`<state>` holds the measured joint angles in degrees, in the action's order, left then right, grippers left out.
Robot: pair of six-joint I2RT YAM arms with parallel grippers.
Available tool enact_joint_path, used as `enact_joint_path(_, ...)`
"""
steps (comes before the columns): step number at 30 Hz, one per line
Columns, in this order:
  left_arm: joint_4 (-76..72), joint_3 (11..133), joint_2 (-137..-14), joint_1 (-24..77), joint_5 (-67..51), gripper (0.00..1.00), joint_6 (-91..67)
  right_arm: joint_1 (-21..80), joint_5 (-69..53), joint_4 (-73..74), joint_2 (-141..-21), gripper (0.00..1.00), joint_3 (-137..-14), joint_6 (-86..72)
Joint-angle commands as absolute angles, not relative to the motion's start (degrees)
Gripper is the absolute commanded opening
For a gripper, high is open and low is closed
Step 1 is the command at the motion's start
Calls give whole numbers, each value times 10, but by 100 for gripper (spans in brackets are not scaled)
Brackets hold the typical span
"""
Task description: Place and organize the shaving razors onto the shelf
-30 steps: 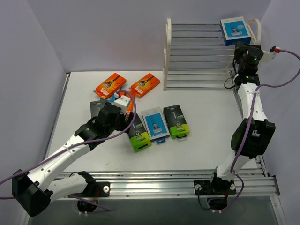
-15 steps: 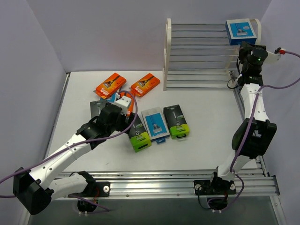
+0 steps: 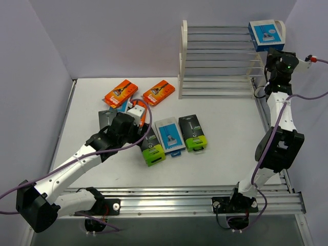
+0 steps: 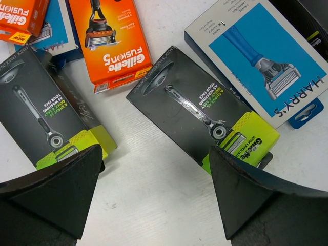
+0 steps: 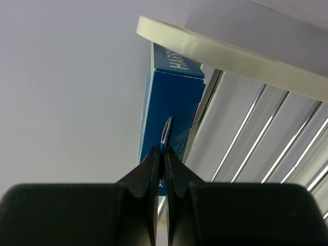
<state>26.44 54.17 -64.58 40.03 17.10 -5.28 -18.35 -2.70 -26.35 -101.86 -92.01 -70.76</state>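
Right gripper (image 5: 163,154): fingers pressed together, pinched on the thin hang tab of a blue-and-white Harry's pack (image 3: 266,34). In the top view you see that pack at the right end of the shelf's (image 3: 183,61) top tier, up against the rounded cream end frame, with the gripper directly below and in front of it. From the right wrist you look up along the pack's blue edge. The cream frame curves over it and the silvery rods run off to the right. You can't tell whether the rods or the fingers carry the pack.

Left gripper (image 4: 154,154): fingers spread wide, nothing between them but bare table (image 3: 225,154). It hangs low over the loose packs, left of centre.
- Black pack with lime end (image 4: 200,115): lies diagonally, lime end right at the fingertip on the right of the wrist view.
- Second black pack (image 4: 41,110): lime end at the other fingertip, partly hidden by it.
- Orange Gillette Fusion5 pack (image 4: 110,41): beyond the fingers, between the two black packs.
- Partly hidden blue pack (image 4: 54,31): tucked under the orange one's edge.
- Second Harry's pack (image 4: 261,56): flat, just beside the diagonal black pack, outside the finger span.

In the top view you also have a third black pack (image 3: 193,132) to the right of that second Harry's pack. Two more orange packs (image 3: 121,93) (image 3: 159,92) lie near the shelf's front-left corner. All of these are flat on the table, well apart from the right gripper.
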Motion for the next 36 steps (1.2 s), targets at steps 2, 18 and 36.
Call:
enact_joint_path(2, 264, 569, -648, 401, 183, 94, -47, -194, -39, -302, -1020, 0, -925, -710)
enact_joint_path(18, 267, 571, -655, 401, 185, 94, -44, -204, -51, -295, -1027, 58, -933, -711)
enact_joint_path(36, 270, 575, -645, 401, 186, 94, -42, -211, -94, -278, -944, 82, -877, -674)
